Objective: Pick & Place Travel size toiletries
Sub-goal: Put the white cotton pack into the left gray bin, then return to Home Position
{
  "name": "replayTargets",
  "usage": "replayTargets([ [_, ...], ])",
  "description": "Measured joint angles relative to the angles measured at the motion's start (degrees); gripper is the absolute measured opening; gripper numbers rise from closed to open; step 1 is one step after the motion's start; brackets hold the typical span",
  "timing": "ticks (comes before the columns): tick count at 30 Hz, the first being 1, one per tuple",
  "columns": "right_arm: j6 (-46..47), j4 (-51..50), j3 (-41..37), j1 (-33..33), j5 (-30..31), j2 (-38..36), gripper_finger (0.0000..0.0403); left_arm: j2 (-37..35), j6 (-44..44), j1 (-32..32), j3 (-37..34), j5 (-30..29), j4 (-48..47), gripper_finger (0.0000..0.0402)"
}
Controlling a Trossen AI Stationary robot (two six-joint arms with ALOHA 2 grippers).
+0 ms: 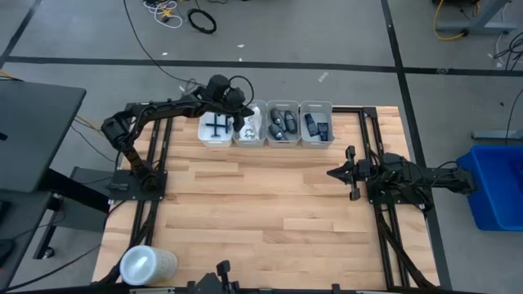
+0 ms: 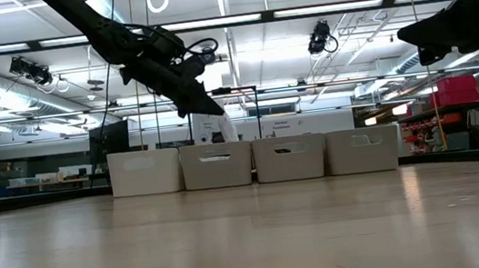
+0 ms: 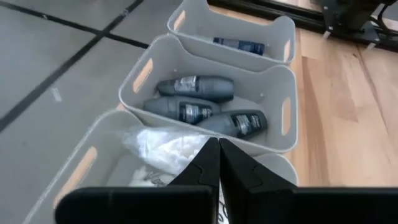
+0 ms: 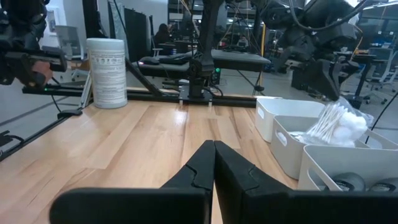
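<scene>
Left pincer (image 1: 242,114) holding white packet (image 4: 339,124) above bin (image 1: 250,135).

A wooden desk (image 1: 261,204) carries four white bins (image 1: 266,124) in a row along its far edge and a tub (image 1: 147,264) at the near left corner.

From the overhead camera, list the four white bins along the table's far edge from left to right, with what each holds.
Razor bin with dark T-shaped razors → packet bin with white crinkly packets, the left claw above it → bin of dark oblong containers → last bin with dark flat items.
</scene>
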Motion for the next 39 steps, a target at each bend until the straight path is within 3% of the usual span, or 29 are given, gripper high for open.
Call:
replayTargets([
  [11, 0.0, 0.0, 0.0, 0.0, 0.0, 0.0, 0.0014, 0.0, -0.6, 0.4, 0.0, -4.1, -1.1, 0.0016],
  [18, 0.0, 0.0, 0.0, 0.0, 0.0, 0.0, 0.0014, 0.0, -1.0, 0.4, 0.0, -7.8, -3.6, 0.0091],
  [28, 0.0, 0.0, 0.0, 0.0, 0.0, 0.0, 0.0014, -0.1, -0.7, 0.4, 0.0, -7.9, -4.4, 0.0198],
  [34, 0.0, 0.0, 0.0, 0.0, 0.0, 0.0, 0.0014, -0.9, 0.1, 0.4, 0.1, -7.1, -4.5, 0.0229],
  [39, 0.0, 0.0, 0.0, 0.0, 0.0, 0.0, 0.0014, -1.8, -0.4, 0.2, 0.1, -5.0, -4.7, 0.0230],
])
